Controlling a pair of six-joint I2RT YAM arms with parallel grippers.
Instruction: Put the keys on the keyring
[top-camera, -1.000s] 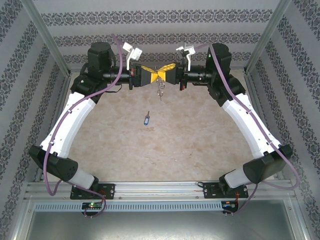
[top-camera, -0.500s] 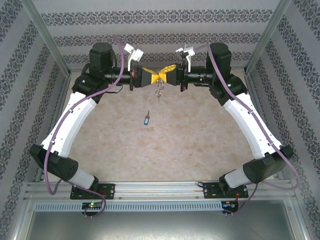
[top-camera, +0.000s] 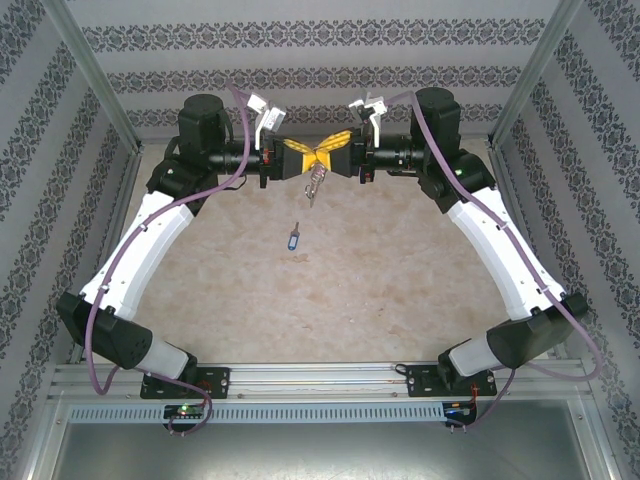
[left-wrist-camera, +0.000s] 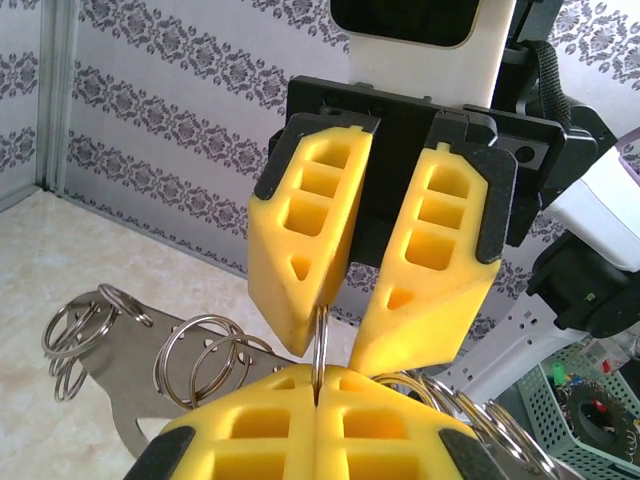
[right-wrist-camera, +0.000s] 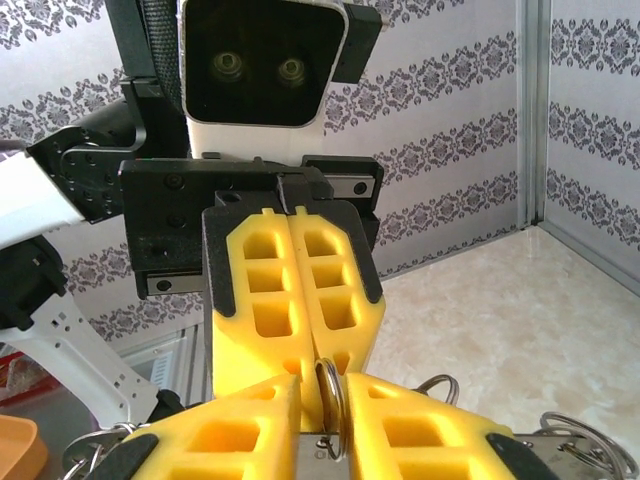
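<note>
Blue plastic marks the key (top-camera: 292, 238), lying loose on the pale marbled table (top-camera: 400, 290) nearest my bases, well apart from both of my grippers and touched by neither; further out, over the far part of the table, the keyring (top-camera: 315, 186) hangs in the air with its flat grey metal plate, several wire rings along the edges, dangling below; just above it my left gripper (top-camera: 314, 160) is pinched tight on the thin wire of the ring, fingers pressed together with the wire between them; facing it tip to tip, my right gripper (top-camera: 327, 158) has its jaws parted narrowly, the wire standing in the gap, and I cannot tell whether a pad touches it; behind them stands the patterned back wall (top-camera: 320, 60). By my judgement the task is in its early part: the ring is lifted and steadied, but the key is not yet picked up and nothing is threaded; fetching the key, opening the ring and sliding the key on are all left.
</note>
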